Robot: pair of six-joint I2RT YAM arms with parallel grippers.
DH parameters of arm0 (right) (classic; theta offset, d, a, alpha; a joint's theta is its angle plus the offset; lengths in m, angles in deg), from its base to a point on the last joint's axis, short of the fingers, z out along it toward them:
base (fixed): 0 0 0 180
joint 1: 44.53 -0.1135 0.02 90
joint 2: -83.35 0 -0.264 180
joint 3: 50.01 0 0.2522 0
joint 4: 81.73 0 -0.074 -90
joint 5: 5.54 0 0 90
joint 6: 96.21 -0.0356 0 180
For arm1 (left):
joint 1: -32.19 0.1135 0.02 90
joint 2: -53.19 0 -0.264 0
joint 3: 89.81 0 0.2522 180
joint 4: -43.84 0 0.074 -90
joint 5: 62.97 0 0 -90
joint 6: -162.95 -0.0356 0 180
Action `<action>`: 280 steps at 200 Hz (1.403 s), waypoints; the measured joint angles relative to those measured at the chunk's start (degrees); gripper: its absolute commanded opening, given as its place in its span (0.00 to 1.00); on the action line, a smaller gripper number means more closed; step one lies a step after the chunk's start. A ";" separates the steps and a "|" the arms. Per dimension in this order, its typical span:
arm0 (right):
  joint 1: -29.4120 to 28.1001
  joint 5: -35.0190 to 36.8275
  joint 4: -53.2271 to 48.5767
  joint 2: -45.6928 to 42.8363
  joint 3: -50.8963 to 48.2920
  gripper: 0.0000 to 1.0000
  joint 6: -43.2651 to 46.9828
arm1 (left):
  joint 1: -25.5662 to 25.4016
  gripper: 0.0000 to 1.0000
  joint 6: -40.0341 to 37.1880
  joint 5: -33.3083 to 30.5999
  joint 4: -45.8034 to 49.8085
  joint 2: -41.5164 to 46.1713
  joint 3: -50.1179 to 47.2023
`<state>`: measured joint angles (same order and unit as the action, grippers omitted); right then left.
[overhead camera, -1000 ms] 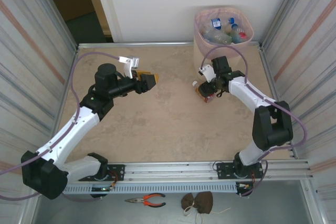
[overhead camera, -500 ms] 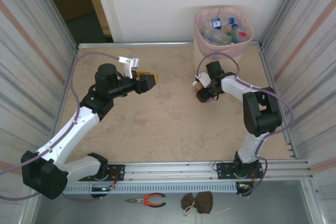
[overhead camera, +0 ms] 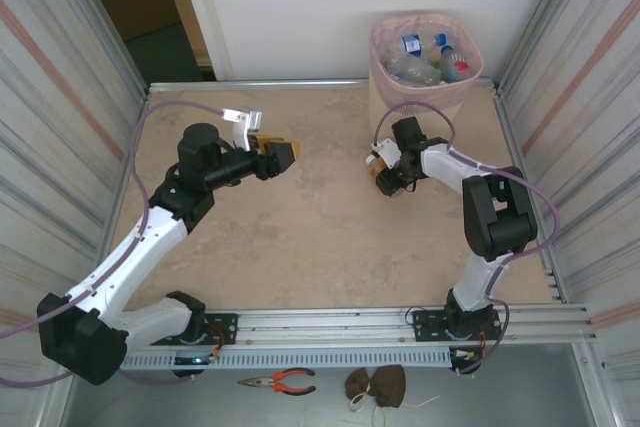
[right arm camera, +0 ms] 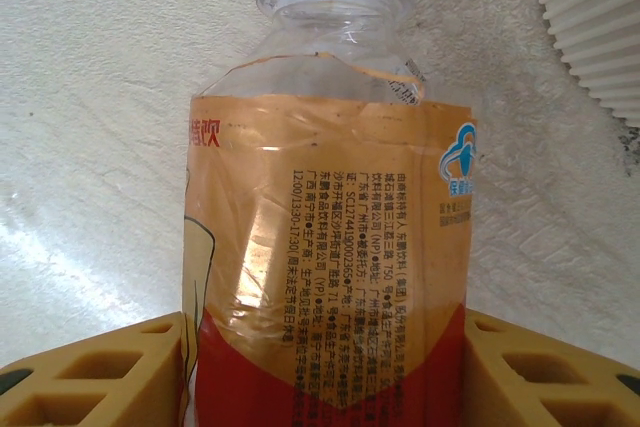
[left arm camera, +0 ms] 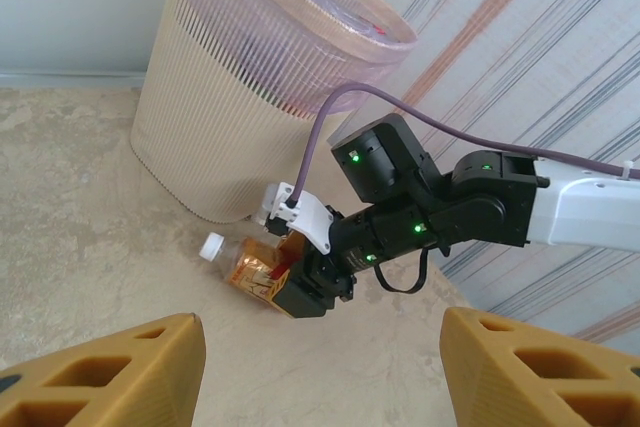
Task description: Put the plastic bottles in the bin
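Orange-label bottle (right arm camera: 320, 197) on table (right arm camera: 100, 97), clasped by right tool (right arm camera: 322, 352), bin (right arm camera: 600, 17) just beside

The bottle (right arm camera: 320, 247) is clear plastic with a white cap, its label orange above and red below. The bin (left arm camera: 210, 117) is beige ribbed mesh lined in translucent pink. The table (overhead camera: 320, 247) is mottled beige. The left pincer (left arm camera: 320, 347) has mustard-yellow fingers (left arm camera: 110, 372).

Ahead of my open claw (left arm camera: 320, 362), the right claw (left arm camera: 303, 292) holds an orange-labelled bottle (left arm camera: 252, 269) on the tabletop (left arm camera: 70, 197), beside the bin (left arm camera: 220, 137).
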<state>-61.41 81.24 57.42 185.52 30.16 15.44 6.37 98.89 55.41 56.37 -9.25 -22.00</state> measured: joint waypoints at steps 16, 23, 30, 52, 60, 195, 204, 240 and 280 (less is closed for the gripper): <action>0.00 -0.74 -0.90 -2.01 0.00 0.55 -0.04 | 0.00 0.64 0.00 0.00 0.02 0.11 -0.22; 0.00 -1.31 -1.49 -3.17 0.00 0.56 -0.13 | 0.00 0.64 0.00 0.00 0.02 0.11 -0.26; 0.00 -1.90 -1.97 -4.42 0.02 0.56 -0.15 | 0.00 0.64 0.00 0.00 0.00 0.11 -0.31; 0.04 -5.40 -3.87 -8.76 0.61 0.56 -0.24 | 0.00 0.64 0.00 -0.02 -0.02 0.13 -0.42; 0.28 -7.10 -4.63 -10.40 1.27 0.56 -0.50 | 0.00 0.64 0.00 -0.02 -0.04 0.13 -0.44; 14.69 -32.33 -4.68 -19.37 26.73 0.53 -16.57 | 0.00 0.64 -0.11 -0.22 -0.09 0.11 -0.55; 16.13 -32.68 -4.31 -17.84 29.81 0.52 -18.82 | 0.02 0.64 -0.17 -0.22 -0.09 0.11 -0.55; 19.89 -30.62 -5.84 -9.81 41.72 0.50 -24.15 | 0.24 0.64 -0.20 -0.44 -0.09 0.11 -0.55; 20.00 -22.77 -14.62 0.39 55.95 0.49 -22.99 | 1.01 0.64 -0.24 -0.50 -0.07 0.04 -0.55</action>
<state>-41.41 58.46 42.79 185.91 86.12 -7.56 7.37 98.65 54.91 56.30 -9.20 -22.55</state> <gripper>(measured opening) 0.530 0.639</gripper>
